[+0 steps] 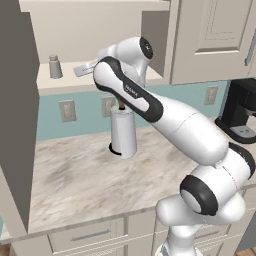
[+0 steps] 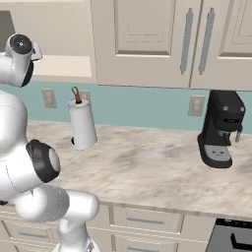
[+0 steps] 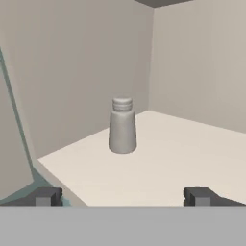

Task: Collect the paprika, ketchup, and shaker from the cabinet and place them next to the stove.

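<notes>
On the left, the shaker [image 1: 55,66] stands upright on the shelf of the open cabinet [image 1: 100,30], alone as far as the shelf can be seen; no paprika or ketchup can be made out there. Below it the marbled surface [image 1: 75,175] carries a paper towel roll [image 1: 123,133] against the blue wall, and further right a black coffee machine [image 2: 221,129]; a corner of the stove [image 2: 234,236] appears at the far lower right, with nothing set beside it. Judging by this, the shaker is not yet collected and at least that trip is left; whether the other two items are already delivered cannot be told.

The arm reaches up from the base, elbow bent high, with the hand level at the shelf and pointing into the cabinet. The gripper [image 3: 123,194] faces the shaker, which is well apart ahead of it, and its fingers [image 3: 45,196] are spread wide, grasping nothing
</notes>
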Motion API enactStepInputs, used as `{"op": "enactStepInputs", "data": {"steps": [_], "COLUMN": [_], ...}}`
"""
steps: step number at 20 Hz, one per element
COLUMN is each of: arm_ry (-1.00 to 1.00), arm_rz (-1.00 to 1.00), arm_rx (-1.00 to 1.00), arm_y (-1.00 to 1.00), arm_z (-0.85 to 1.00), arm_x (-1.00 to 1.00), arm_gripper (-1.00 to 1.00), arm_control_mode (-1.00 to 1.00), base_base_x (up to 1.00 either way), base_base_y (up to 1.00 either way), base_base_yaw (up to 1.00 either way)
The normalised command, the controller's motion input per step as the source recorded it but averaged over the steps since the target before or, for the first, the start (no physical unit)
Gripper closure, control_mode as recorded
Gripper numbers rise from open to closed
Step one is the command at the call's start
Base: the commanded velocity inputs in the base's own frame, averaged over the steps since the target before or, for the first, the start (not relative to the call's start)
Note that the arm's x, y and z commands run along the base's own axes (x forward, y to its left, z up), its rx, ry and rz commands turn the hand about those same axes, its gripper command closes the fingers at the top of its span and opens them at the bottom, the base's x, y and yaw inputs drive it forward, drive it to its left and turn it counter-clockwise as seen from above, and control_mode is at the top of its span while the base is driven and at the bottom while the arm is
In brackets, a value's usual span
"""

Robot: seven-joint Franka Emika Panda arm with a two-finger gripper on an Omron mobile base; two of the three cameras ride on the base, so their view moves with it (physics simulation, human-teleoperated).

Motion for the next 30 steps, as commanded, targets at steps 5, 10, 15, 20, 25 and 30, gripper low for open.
{"op": "enactStepInputs", "data": {"steps": [5, 10, 15, 20, 25, 30], "arm_ry": [0.04, 0.02, 0.04, 0.06, 0.08, 0.09], "arm_rz": [0.0, 0.0, 0.0, 0.0, 0.0, 0.0], "arm_rx": [0.0, 0.0, -0.01, -0.03, -0.04, -0.04], "arm_y": [0.46, 0.16, 0.08, 0.12, 0.2, 0.28], "arm_z": [0.0, 0.0, 0.0, 0.0, 0.0, 0.0], "arm_x": [0.33, 0.13, 0.13, 0.24, 0.25, 0.19], "arm_gripper": [-1.0, -1.0, -1.0, -1.0, -1.0, -1.0], "arm_control_mode": [-1.0, -1.0, -1.0, -1.0, -1.0, -1.0], "base_base_x": [0.0, 0.0, 0.0, 0.0, 0.0, 0.0], "base_base_y": [0.0, 0.0, 0.0, 0.0, 0.0, 0.0], "base_base_yaw": [0.0, 0.0, 0.0, 0.0, 0.0, 0.0]}}
